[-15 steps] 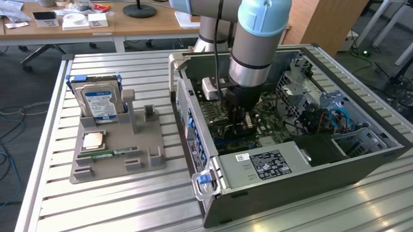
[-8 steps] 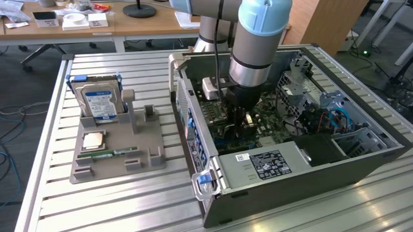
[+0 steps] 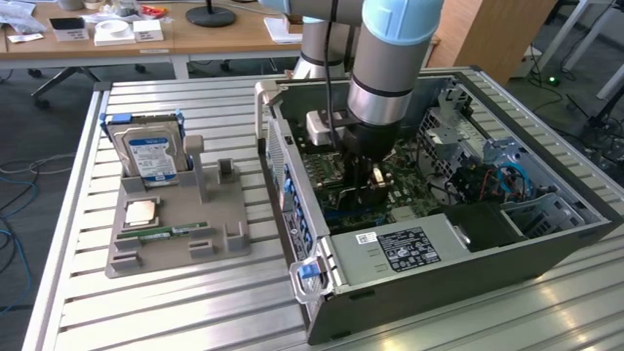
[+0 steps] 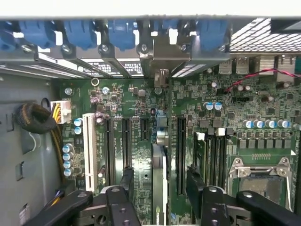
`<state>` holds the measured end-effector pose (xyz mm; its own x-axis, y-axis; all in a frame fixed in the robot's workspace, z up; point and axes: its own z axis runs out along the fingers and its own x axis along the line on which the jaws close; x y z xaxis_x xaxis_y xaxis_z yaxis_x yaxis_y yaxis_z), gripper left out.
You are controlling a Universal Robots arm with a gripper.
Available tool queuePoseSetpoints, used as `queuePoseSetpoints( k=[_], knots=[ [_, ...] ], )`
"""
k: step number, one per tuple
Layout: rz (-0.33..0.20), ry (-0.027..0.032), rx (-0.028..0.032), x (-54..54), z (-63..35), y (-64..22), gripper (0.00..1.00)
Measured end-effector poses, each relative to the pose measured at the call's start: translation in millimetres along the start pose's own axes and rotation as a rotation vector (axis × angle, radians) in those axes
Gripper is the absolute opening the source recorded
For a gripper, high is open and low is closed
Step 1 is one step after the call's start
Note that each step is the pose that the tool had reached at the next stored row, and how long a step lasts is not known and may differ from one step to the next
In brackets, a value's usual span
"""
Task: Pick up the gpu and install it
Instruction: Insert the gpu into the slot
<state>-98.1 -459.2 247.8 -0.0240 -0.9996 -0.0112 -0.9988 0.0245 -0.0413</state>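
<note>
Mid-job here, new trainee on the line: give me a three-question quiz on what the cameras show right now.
1. True or false: the gripper has its jaws shut tight on the gpu.
2. Where does the gpu stand? A) upright on the motherboard between the fingers; B) in the grey holder; C) on the table slats.
3. Which blue-labelled part is in the holder?

Key: 1 false, the jaws are open either side of the card. 2 A. 3 the hard drive.
</note>
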Motion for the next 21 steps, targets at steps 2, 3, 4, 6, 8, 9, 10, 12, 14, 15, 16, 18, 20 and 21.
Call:
queuePoseSetpoints(
  k=[2,3,4,6,8,9,10,12,14,15,16,18,20,21],
  knots=[
    [0.0,0.0,0.0,0.0,-4.1,-0.2,0.57],
    [0.0,0.0,0.0,-0.1,-6.4,-0.3,0.57],
    [0.0,-0.0001,0.0,-0.1,-8.9,-0.3,0.57],
    [0.0,-0.0001,0.0,-0.2,-14.0,-0.6,0.57],
    [0.0,0.0,0.0,-0.2,-19.6,-0.8,0.57],
    [0.0,-0.0001,-0.0001,-0.2,-22.8,-0.9,0.57],
    [0.0,-0.0001,0.0,-0.3,-26.3,-1.1,0.57],
    [0.0,0.0001,0.0,-0.4,-33.4,-1.4,0.57],
    [0.0,0.0,0.0,-0.5,-41.2,-1.7,0.57],
    [0.0,0.0,0.0,-0.5,-45.1,-1.9,0.57],
    [0.0,-0.0001,0.0,-0.6,-48.8,-2.0,0.57],
    [0.0,0.0,0.0,-0.6,-55.7,-2.3,0.57],
    [0.0,0.0,0.0,-0.7,-61.3,-2.5,0.57],
    [0.0,0.0,0.0,-0.7,-63.8,-2.6,0.57]
  ],
)
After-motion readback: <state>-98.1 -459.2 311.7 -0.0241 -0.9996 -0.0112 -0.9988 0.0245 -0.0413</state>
